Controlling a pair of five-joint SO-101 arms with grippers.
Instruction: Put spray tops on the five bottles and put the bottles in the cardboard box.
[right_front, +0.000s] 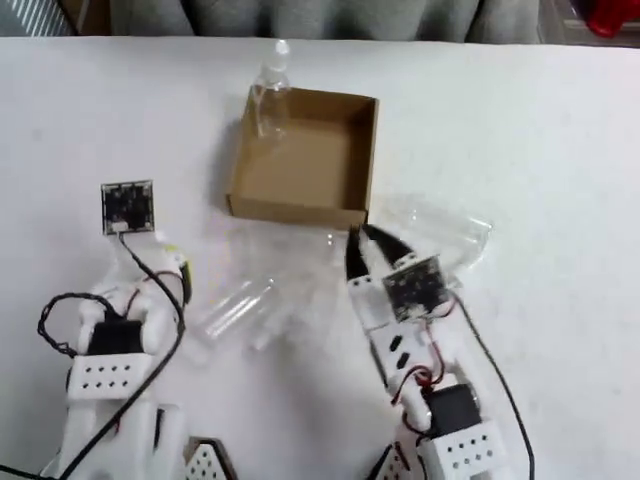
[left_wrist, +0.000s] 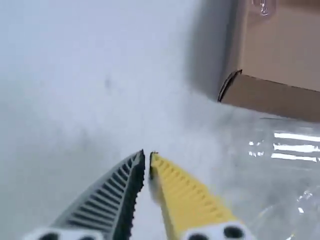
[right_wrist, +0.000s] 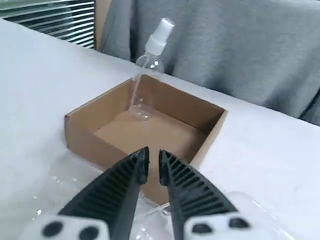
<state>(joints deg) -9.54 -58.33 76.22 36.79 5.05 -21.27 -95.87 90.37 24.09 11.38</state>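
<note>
The cardboard box (right_front: 345, 125) stands open at the table's far middle. One clear bottle with a spray top (right_front: 270, 95) stands upright in its far left corner, seen too in the right wrist view (right_wrist: 149, 60). Several clear bottles without tops lie in front of the box (right_front: 235, 305) and by its right front corner (right_front: 445, 232). My right gripper (right_front: 357, 240), black-fingered, hovers at that front right corner, shut with only a thin slit and nothing held (right_wrist: 151, 156). My left gripper (left_wrist: 147, 156), grey and yellow, is shut and empty over bare table left of the box.
The left arm (right_front: 115, 340) sits at the near left, its camera board (right_front: 127, 205) beside the box. The right arm (right_front: 430, 390) stretches from the near right. Grey cloth (right_wrist: 225, 45) hangs beyond the table's far edge.
</note>
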